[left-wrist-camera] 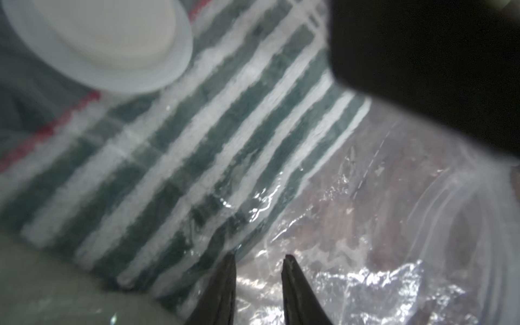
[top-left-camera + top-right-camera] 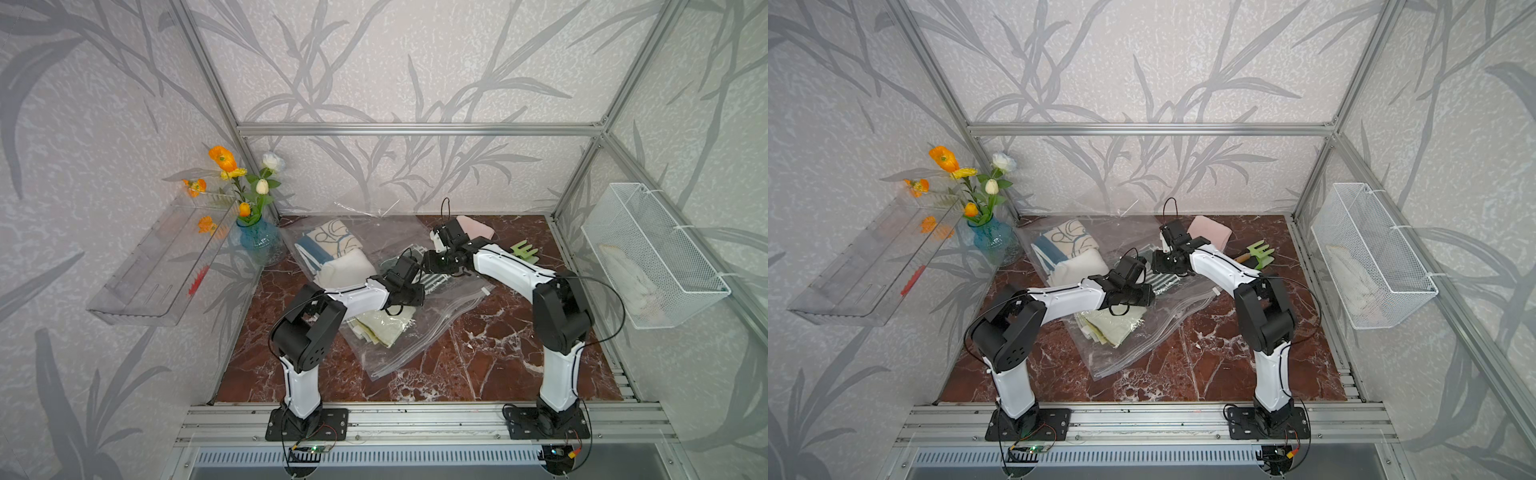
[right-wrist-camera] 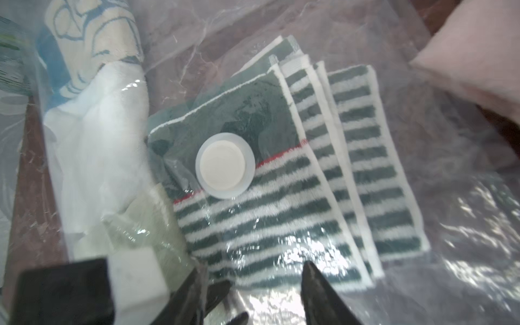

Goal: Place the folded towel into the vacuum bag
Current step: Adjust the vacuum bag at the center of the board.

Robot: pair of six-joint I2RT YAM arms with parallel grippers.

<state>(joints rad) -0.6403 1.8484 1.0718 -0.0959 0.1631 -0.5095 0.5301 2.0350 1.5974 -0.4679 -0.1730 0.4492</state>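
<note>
Vacuum bag [image 2: 399,353] [image 2: 1121,357] spread flat on the marble table [image 2: 519,353], clear and crinkled, with the zip strip [image 2: 451,316] along its edge on the right arm's side. White round valve [image 3: 225,165] on the bag's upper face, directly over the striped towel [image 3: 281,225]. Striped towel inside the bag, under the film, folded in layers, green and white with one thin red line.

Also inside the bag:
- patterned blue and cream towel [image 2: 328,239] at the far end
- white towel [image 2: 349,266] touching the patterned one
- pale green towel [image 2: 386,328] toward the near end, partly under the left arm in both top views

Left gripper [image 1: 259,257] low over the bag, just beside the striped towel's edge. Tips a narrow gap apart, glossy film below them. No telling about any pinch on the film.

Right gripper [image 3: 253,267] above the bag at the striped towel's near corner in the wrist view. Tips clearly wider apart than the left pair, film close against one of them. Grip on that film impossible to judge.

Pink towel [image 2: 473,226] folded and outside the bag, just beside its far corner, behind the right wrist. Small green rake [image 2: 524,251] near the bag on the right arm's side, apart from it. Blue glass vase [image 2: 257,241] with flowers just beside the bag's far corner on the left arm's side. Wire basket [image 2: 665,266] and clear shelf [image 2: 158,266] on the side walls, well apart from the bag.
</note>
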